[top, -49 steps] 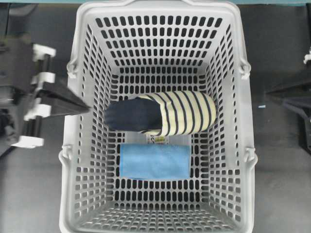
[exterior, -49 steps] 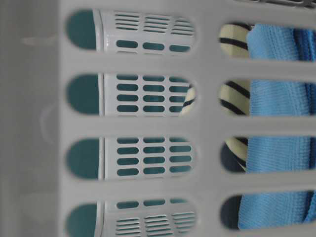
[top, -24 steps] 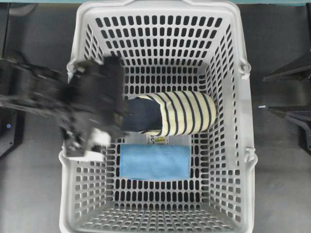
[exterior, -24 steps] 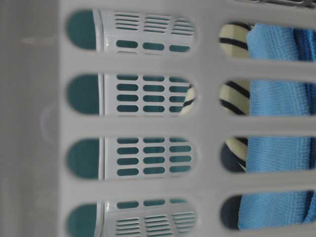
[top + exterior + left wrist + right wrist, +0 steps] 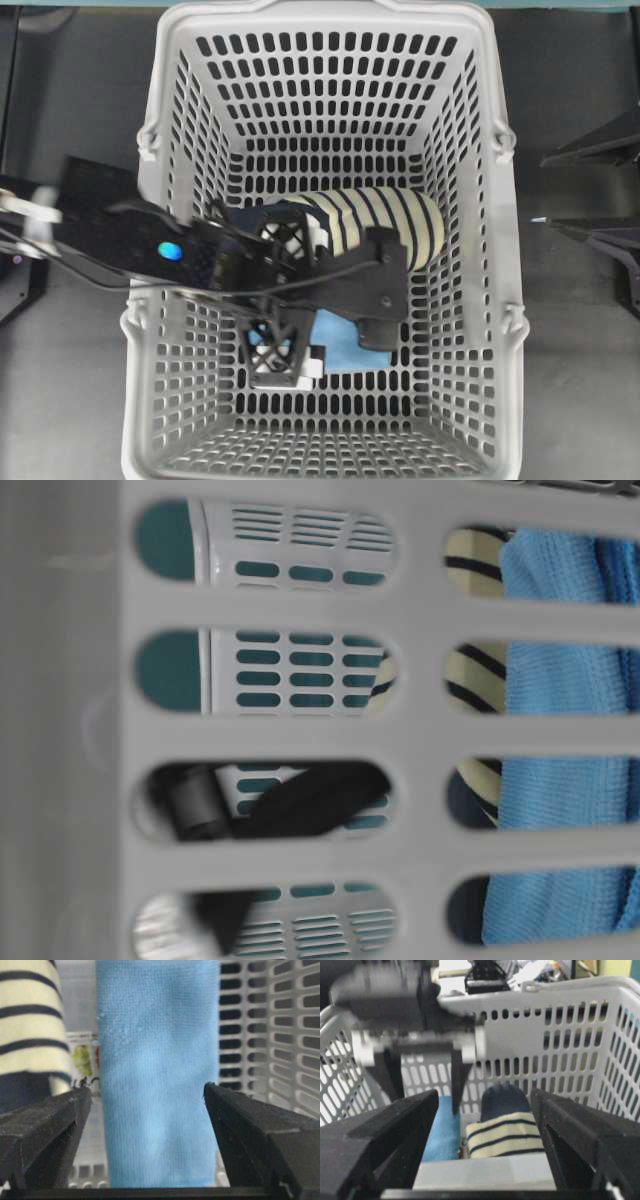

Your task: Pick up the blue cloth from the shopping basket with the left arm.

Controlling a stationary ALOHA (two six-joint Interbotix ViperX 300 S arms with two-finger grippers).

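The blue cloth [image 5: 345, 343] lies flat on the floor of the shopping basket [image 5: 320, 12], toward its near side, mostly covered from above by my left arm. It fills the middle of the left wrist view [image 5: 157, 1070]. My left gripper [image 5: 290, 305] is inside the basket, just above the cloth's left end. It is open and empty [image 5: 147, 1087], with one jaw on each side of the cloth's width. My right gripper [image 5: 548, 192] is open and empty outside the basket's right wall [image 5: 484, 1094]. The cloth also shows in the table-level view [image 5: 560, 800].
A navy and cream striped rolled fabric [image 5: 395, 225] lies just behind the cloth, with a narrow gap between them. A flat clear package with a label [image 5: 82, 1057] lies under both. The basket's slotted walls [image 5: 280, 1035] stand close on all sides.
My left arm has swung from outside the basket's left wall in over the rim and down, and now hangs over the blue cloth. The cloth and striped roll have not moved.
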